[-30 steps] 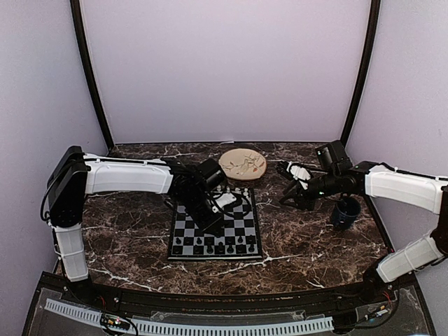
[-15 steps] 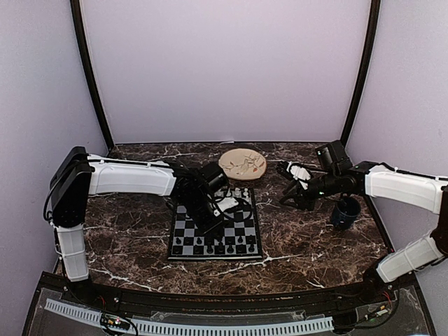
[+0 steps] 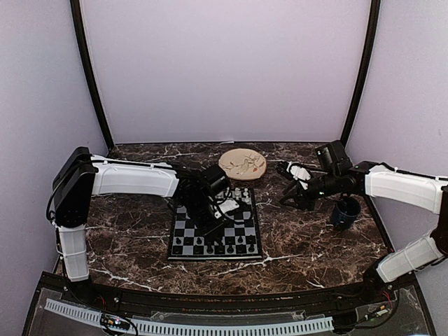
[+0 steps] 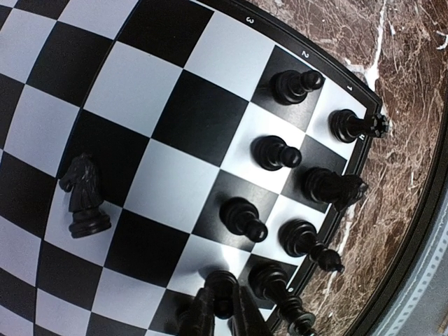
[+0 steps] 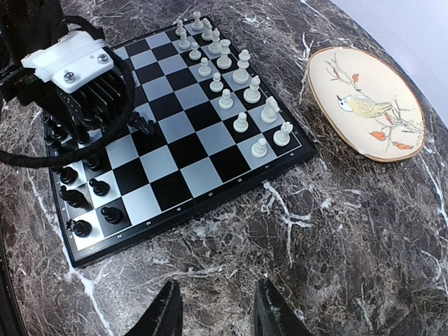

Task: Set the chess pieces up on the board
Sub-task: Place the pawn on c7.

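walls [image 3: 224, 70]: plain pale lilac | table [image 3: 315, 241]: dark brown marble, white veins | frame posts [image 3: 89, 77]: black, curved

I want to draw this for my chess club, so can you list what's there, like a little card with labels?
Board: on marble table
White pieces: two rows, far edge
Black pieces: near edge
Black knight: alone, mid-board
Left end effector: closed on a black piece
Right end effector: open, empty, off the board
Plate: bird picture, beyond the board

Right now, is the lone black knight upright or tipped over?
Upright: the black knight stands on its round base on the board, head up.
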Robot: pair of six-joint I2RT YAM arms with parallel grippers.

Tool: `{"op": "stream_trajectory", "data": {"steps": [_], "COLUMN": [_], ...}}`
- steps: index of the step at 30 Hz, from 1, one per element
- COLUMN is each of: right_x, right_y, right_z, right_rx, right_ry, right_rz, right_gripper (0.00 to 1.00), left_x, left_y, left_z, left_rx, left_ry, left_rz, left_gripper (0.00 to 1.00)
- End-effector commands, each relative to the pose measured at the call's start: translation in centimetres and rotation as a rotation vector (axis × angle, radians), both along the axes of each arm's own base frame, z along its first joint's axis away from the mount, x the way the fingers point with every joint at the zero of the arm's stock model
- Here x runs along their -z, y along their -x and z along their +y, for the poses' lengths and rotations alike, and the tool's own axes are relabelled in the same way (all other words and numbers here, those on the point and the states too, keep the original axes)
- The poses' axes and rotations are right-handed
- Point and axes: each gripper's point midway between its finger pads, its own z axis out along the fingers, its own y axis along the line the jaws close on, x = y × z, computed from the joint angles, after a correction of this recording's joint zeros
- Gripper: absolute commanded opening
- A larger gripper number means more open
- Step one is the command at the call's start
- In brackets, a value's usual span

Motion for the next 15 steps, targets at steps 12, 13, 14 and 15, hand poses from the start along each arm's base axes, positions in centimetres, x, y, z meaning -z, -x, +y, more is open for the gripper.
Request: {"op": "stream_trajectory", "data": {"steps": [12,13,14,15], "right_x": [0.41,0.37,0.41,0.46], "right_y": [-0.06,-0.09,-0.09,-0.06], "right_z": [0.03,0.04,0.03,0.03], "right_rx": [-0.007,-0.007,-0.007,-0.007], "right_ry": [0.0,-0.001,0.0,0.0], "right_rz": [0.0,0.0,0.001,0.002], "right_gripper": [0.36,0.36,0.36,0.36], "left_x": [-1.01,-0.99,-0.97,-0.96], "left_y": [-0.25,-0.22,-0.23,-0.24], "left_z": [-0.3,-0.26,-0.24,-0.21], "left_rx": [0.005,0.005,0.005,0.006], "left_ry": [-0.001,-0.003,-0.004,-0.005], "left_rz": [-0.028,-0.026,-0.027,-0.028], "left_gripper": [0.24,0.24,0.24,0.24]}}
